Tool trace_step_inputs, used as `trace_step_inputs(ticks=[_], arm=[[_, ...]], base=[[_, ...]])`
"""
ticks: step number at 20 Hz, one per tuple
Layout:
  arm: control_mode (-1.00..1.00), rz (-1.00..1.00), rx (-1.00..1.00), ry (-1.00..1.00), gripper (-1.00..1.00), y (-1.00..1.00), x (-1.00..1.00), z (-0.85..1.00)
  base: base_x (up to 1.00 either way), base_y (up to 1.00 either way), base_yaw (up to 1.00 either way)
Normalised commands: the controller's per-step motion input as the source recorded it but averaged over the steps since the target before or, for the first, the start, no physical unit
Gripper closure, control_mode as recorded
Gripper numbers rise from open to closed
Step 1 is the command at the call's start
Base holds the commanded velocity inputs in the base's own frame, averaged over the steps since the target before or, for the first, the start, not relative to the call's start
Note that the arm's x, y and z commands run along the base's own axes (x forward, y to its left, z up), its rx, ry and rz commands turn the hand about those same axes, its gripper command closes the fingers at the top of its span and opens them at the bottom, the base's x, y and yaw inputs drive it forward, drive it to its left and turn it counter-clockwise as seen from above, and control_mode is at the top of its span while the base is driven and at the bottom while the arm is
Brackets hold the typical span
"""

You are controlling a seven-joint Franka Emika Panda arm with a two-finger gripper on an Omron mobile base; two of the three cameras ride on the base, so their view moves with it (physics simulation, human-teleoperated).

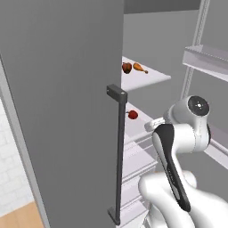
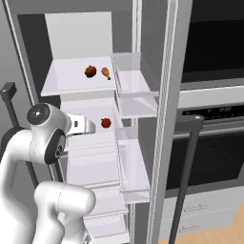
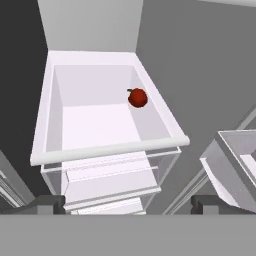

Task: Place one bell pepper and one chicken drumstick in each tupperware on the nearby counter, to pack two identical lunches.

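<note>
1. Nearest the hand camera, the claw [image 3: 127, 202] shows two dark tips spread as wide as they go, with nothing between them.
2. Landmark: the open fridge [image 2: 78, 28], door [image 1: 62, 111] swung out with its dark handle [image 1: 118, 151] near the arm.
3. On the fridge's upper shelf [image 2: 66, 81] a dark red pepper [image 2: 90, 71] sits just beside a drumstick [image 2: 106, 73], apart but close.
4. One shelf lower, a brighter red pepper [image 3: 137, 97] lies toward the right rear, near the side wall [image 3: 160, 107]. The claw hangs in front of this shelf, well short of that pepper.
5. Judgement: the step in hand is the reach for the lower pepper; no food is packed yet, and neither tubs nor desk are in sight.
6. Risk: the pepper is round and glossy, so tips closing off-centre could squirt it against the wall or roll it deeper.
7. Risk: it sits close to the wall, so one tip may jam on the wall before the claw straddles it.
8. Risk: the shelf's raised front lip [image 3: 107, 150] and the shelf above leave a tight slot; a low or steep approach could knock the hand on either.
9. Risk: pulling back, the arm's elbow could clip the door handle.
</note>
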Motion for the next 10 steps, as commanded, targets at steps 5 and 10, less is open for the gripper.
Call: trace_step_inputs(ticks=[5, 10], arm=[[1.0, 0.0, 0.0, 0.0, -1.0, 0.0, 0.0, 0.0], [1.0, 0.0, 0.0, 0.0, -1.0, 0.0, 0.0, 0.0]], base=[[0.4, -0.18, -0.08], [0.52, -0.1, -0.03]])
